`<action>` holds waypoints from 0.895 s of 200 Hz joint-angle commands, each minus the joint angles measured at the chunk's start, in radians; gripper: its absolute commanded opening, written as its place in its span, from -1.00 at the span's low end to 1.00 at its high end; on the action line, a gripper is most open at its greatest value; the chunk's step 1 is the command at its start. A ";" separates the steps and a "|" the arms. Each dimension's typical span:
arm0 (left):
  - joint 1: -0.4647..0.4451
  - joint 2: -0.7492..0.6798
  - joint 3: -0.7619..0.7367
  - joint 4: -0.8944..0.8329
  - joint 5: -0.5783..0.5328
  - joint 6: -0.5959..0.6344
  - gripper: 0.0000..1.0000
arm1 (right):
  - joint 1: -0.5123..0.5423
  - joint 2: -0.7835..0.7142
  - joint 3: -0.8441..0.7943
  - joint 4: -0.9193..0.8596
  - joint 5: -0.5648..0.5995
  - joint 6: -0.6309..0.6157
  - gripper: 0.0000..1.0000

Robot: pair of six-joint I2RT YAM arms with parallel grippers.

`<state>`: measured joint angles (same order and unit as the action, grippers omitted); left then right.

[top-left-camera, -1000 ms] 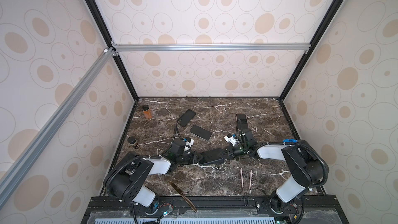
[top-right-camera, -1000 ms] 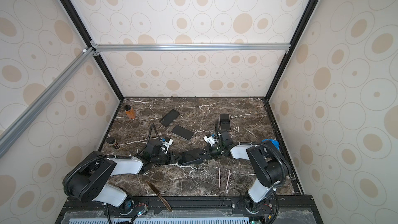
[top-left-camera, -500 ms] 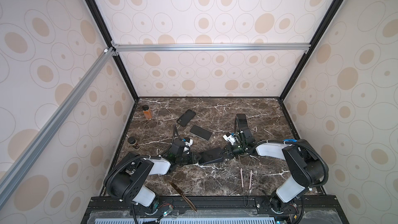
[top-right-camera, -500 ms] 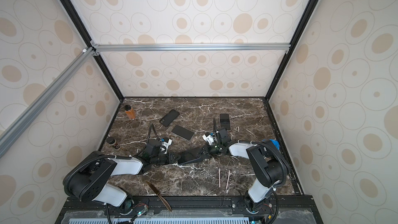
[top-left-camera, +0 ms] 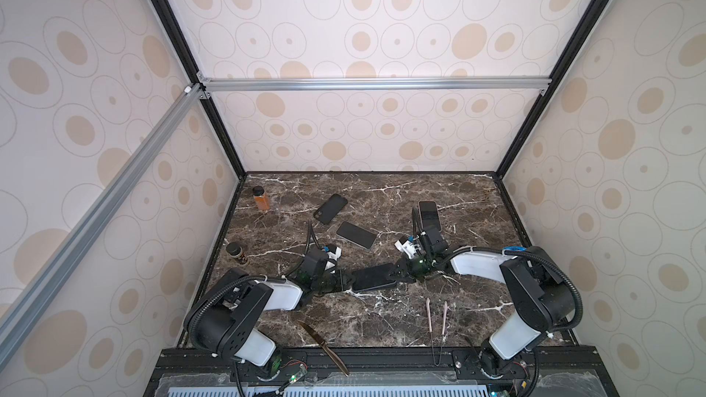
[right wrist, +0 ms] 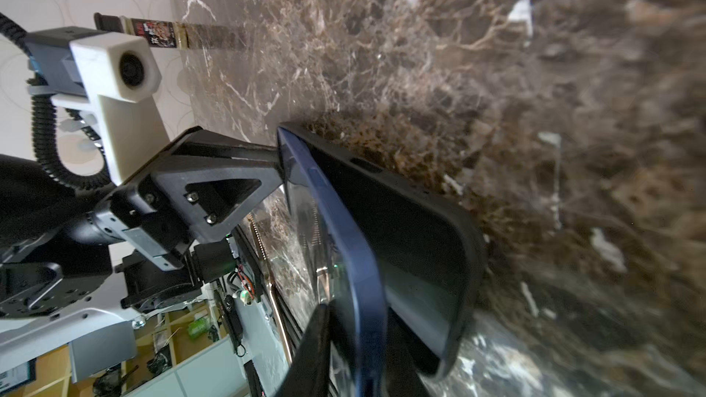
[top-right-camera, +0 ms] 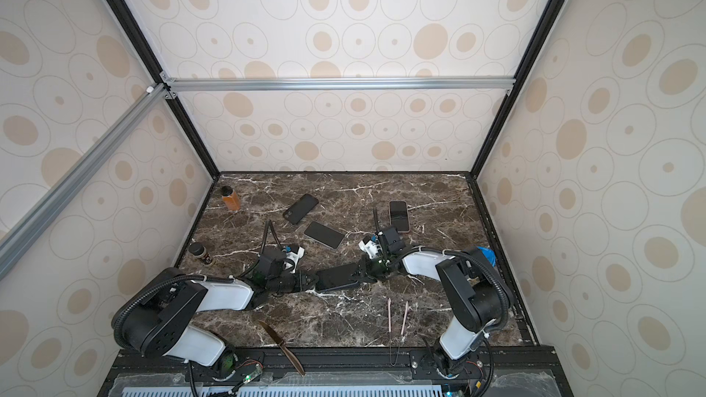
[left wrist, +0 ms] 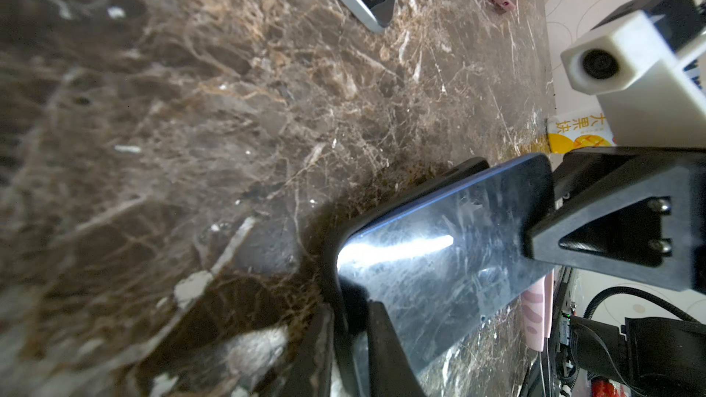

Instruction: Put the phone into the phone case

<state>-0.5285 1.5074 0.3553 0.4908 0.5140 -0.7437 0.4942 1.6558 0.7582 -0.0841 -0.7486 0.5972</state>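
My left end effector (top-left-camera: pixel 349 281) is clenched on one end of the phone case (right wrist: pixel 420 231), pressing the phone (right wrist: pixel 344 231) into it there. My right end effector (top-left-camera: pixel 397 275) meets the opposite end, with fingers (right wrist: pixel 314 345) on either side of the phone's blue edge. I cannot tell whether they squeeze or merely touch. Phone and case sit between my two end effectors, close to the surface (top-left-camera: pixel 382 322), case underneath. Near my right end effector the phone stands slightly clear of the case.

I operate inside a laboratory robot cell: patterned panels (top-left-camera: pixel 382 13) on aluminium framing (top-left-camera: pixel 382 84) enclose the marble desk (top-left-camera: pixel 382 322); stocked shelving (right wrist: pixel 168 341) shows beyond.
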 commanded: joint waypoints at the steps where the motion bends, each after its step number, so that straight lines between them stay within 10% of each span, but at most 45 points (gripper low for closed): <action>1: -0.025 0.007 -0.023 -0.051 0.047 0.009 -0.69 | 0.027 0.025 0.012 -0.127 0.146 -0.031 -0.58; 77: -0.029 0.006 -0.053 -0.050 0.020 -0.005 -0.71 | 0.040 -0.048 0.074 -0.256 0.237 -0.076 -0.22; 179: -0.030 -0.011 -0.055 -0.038 0.032 -0.018 -0.55 | 0.039 -0.118 0.133 -0.422 0.344 -0.152 -0.30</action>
<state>-0.5491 1.5017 0.3252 0.5236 0.5419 -0.7475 0.5308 1.5459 0.8768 -0.4309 -0.4553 0.4850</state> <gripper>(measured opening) 0.183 0.373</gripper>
